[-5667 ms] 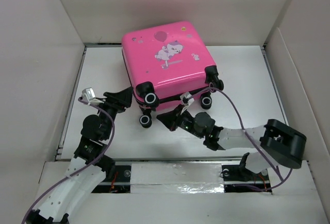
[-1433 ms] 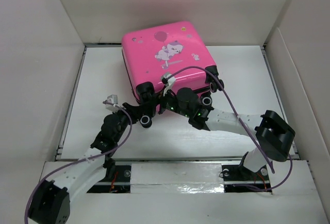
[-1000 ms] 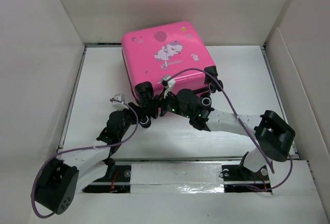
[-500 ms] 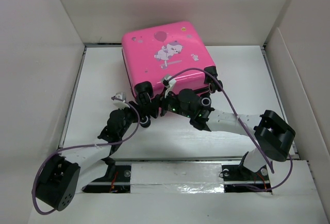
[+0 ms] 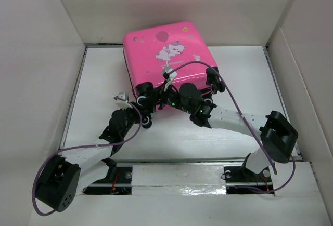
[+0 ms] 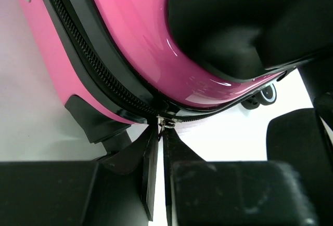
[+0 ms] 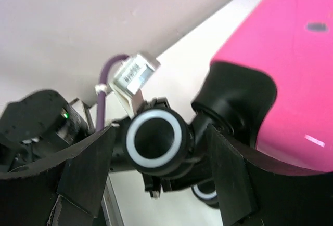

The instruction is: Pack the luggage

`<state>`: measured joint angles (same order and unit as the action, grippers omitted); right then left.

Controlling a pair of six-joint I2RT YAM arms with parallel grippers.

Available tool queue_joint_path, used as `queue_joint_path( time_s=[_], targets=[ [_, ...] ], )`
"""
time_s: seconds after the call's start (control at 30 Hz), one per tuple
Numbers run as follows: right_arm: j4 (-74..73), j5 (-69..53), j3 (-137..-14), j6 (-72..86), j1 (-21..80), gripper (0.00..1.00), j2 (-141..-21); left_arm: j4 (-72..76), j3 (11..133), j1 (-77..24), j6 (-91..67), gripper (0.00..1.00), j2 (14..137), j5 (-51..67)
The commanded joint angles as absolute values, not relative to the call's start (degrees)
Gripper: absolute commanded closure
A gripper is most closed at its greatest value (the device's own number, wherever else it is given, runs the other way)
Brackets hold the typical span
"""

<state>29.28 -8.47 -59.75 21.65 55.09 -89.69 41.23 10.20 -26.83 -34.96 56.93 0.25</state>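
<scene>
The luggage (image 5: pixel 166 54) is a bright-pink hard-shell suitcase lying flat at the back middle, its black wheels facing me. In the left wrist view its pink shell (image 6: pixel 130 34) and black zipper (image 6: pixel 93 75) fill the top. My left gripper (image 6: pixel 162 130) is shut on the small metal zipper pull (image 6: pixel 164 122) at the near left corner; from above the left gripper (image 5: pixel 141 113) sits by that corner. My right gripper (image 7: pixel 158 137) is open, its fingers (image 7: pixel 88 169) straddling a white-ringed black wheel (image 7: pixel 154 141) with gaps on both sides. From above, the right gripper (image 5: pixel 155 100) is at the same corner.
Tall white walls (image 5: pixel 41 54) enclose the white table (image 5: pixel 244 80) on the left, back and right. Purple cables (image 5: pixel 229 96) loop over both arms. A second wheel (image 5: pixel 147 122) sits low by the left gripper. The left wrist's camera mount (image 7: pixel 134 74) shows just behind the straddled wheel.
My left gripper has shut onto the zipper pull. My right gripper's jaws have widened and it has moved slightly toward the suitcase. The suitcase has not moved.
</scene>
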Motion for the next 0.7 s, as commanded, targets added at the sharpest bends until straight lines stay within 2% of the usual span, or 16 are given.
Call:
queue_joint_path(
  time_s=[0.0, 0.07, 0.3, 0.67],
  targets=[
    [27.7, -6.8, -62.5, 19.4, 54.8, 0.24, -89.7, 46.1, 14.7, -26.4, -33.5, 0.97, 55.4, -3.5],
    [26.8, -6.3, -62.2, 19.1, 54.8, 0.23, -89.6, 46.3, 14.7, -26.4, -33.8, 1.00, 55.1, -3.4],
    [18.5, -2.6, -66.9, 13.5, 56.1, 0.23, -89.5, 46.0, 14.9, -26.4, -34.0, 1.00, 54.4, -3.5],
    [9.3, -4.0, -74.6, 11.1, 56.6, 0.23, -94.4, 46.1, 15.0, -26.4, -34.1, 1.00, 54.6, -3.3]
  ],
)
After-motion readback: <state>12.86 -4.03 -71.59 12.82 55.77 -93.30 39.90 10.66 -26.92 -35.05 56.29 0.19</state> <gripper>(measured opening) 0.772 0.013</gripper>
